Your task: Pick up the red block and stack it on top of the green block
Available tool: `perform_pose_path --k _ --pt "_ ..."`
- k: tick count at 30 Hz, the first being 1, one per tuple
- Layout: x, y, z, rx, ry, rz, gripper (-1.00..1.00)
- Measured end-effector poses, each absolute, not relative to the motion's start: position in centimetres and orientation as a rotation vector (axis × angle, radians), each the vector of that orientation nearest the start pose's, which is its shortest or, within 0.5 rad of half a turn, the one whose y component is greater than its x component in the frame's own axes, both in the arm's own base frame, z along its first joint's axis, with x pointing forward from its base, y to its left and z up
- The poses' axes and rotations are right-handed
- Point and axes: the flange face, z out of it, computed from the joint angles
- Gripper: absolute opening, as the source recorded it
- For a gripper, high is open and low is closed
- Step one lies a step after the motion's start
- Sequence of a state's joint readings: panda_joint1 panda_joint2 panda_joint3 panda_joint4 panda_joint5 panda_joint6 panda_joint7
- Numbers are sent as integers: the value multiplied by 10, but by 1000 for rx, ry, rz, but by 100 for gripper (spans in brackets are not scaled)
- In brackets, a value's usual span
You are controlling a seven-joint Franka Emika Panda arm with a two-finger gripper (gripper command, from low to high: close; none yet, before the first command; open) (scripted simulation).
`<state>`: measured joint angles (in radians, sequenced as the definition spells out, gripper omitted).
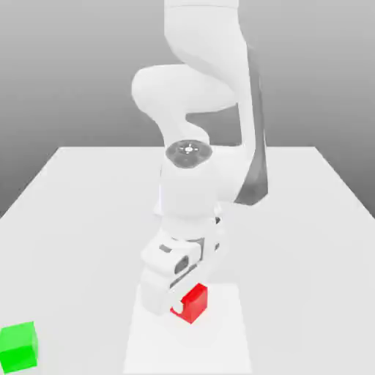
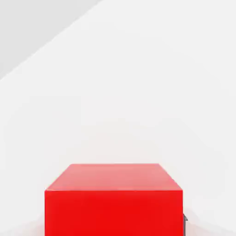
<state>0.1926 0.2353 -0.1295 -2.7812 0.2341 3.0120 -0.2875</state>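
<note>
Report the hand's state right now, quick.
Hand: closed on the red block, down at the table; the green block sits apart, toward the exterior view's left.

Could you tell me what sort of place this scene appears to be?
Most likely a simulated tabletop test bench, not a real room: a plain white table against a featureless grey backdrop, a white robot arm with its gripper at the red block, and the green block near the corner.

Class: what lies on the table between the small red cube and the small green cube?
Nothing: in the exterior view, bare white table separates the small red cube from the small green cube.
</note>
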Motion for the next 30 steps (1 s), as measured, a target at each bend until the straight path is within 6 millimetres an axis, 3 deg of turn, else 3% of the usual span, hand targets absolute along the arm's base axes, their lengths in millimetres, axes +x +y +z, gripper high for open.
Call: perform_pose_path --k 10,18,30 --pt "378 1 188 -3138 -198 -22 -100" --pt "373 -1 210 -3138 -204 -2 -100" --pt "433 -123 237 -3176 -326 7 -100"
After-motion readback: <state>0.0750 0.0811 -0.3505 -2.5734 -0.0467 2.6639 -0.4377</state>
